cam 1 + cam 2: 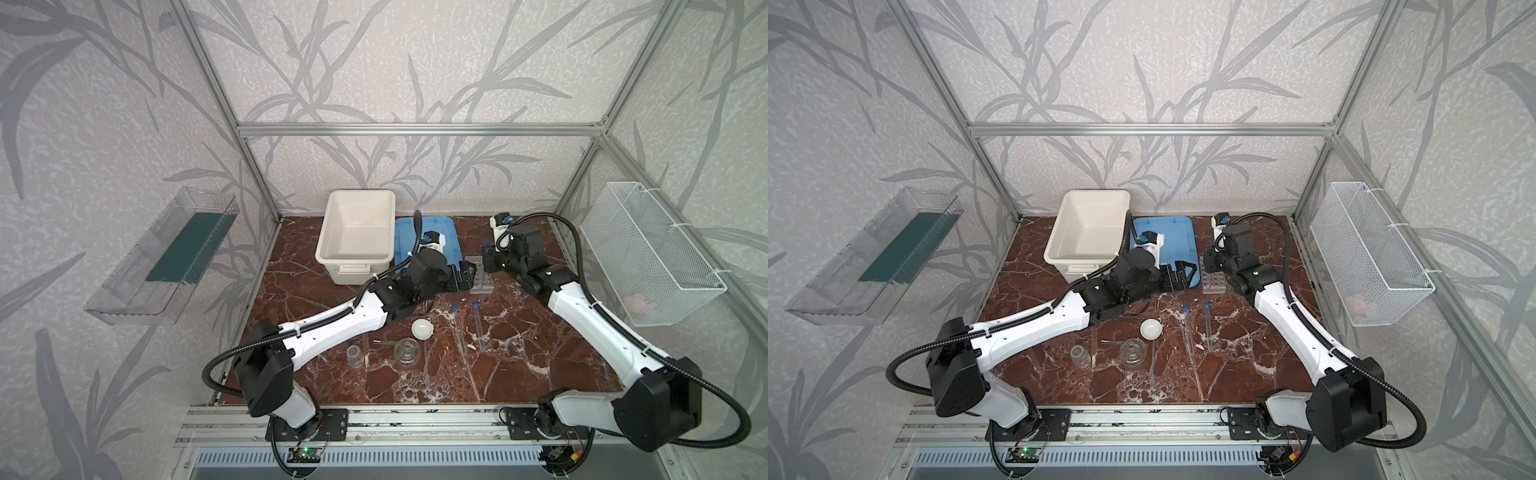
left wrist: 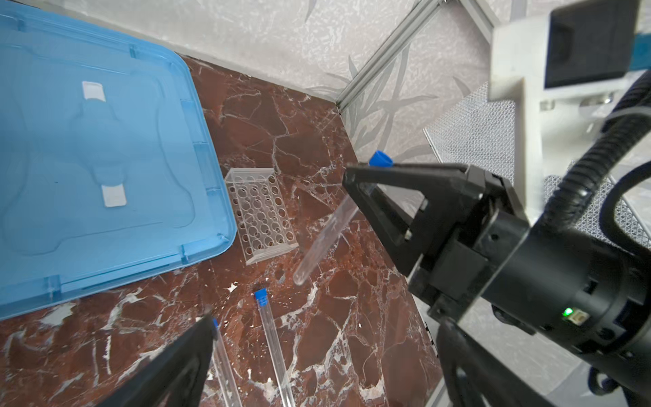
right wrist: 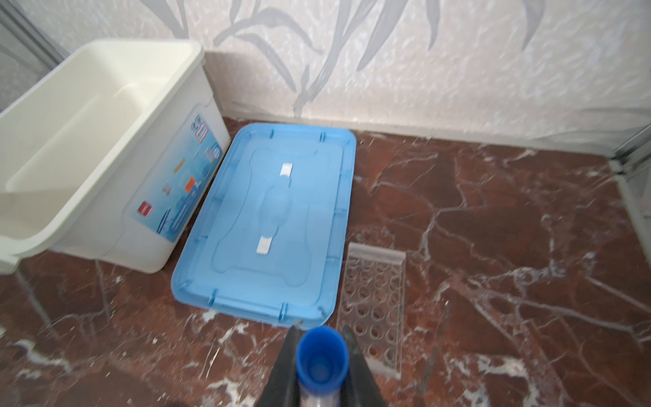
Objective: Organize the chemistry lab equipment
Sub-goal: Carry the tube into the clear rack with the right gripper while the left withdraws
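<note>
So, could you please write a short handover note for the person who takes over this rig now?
Left gripper: open, holding nothing, close to the rack.
Right gripper: shut on one blue-capped test tube, gripped just below its cap, tilted above the table near the rack.
Things: the rack stands beside the blue lid with no tube in it. Two more tubes lie flat on the table. The white dish, two glass vessels and tweezers sit nearer the front.
Done: one tube lifted.
Left: rack all three tubes, then sort the small items.
</note>
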{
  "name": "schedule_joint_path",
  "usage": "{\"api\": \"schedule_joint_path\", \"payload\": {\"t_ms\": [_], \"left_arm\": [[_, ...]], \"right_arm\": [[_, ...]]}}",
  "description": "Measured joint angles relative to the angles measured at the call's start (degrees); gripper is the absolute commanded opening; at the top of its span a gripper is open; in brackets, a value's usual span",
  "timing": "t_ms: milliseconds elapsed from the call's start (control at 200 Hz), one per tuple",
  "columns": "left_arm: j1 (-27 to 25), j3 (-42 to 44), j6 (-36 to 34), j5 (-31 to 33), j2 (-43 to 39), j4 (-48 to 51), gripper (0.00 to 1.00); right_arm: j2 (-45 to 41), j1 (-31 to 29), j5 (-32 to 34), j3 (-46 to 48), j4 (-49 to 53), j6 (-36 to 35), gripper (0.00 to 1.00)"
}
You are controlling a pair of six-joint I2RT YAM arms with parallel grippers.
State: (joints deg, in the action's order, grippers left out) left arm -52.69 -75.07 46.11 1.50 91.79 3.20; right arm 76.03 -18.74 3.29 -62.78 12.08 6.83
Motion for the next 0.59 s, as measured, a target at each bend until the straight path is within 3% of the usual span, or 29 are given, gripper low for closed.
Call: {"api": "schedule_joint_path", "payload": {"t_ms": [320, 595], "left_arm": [[2.9, -8.8, 0.0, -7.4, 13.3, 4.1, 0.99], [5.2, -10.0, 0.1, -10.4, 15.9, 5.0, 0.99]], "right_arm": [[8.3, 0.9, 8.9, 5.0, -22.4, -6.4, 0.18], [16.7, 1.8, 11.7, 5.3, -34.8, -6.8, 0.18]]}}
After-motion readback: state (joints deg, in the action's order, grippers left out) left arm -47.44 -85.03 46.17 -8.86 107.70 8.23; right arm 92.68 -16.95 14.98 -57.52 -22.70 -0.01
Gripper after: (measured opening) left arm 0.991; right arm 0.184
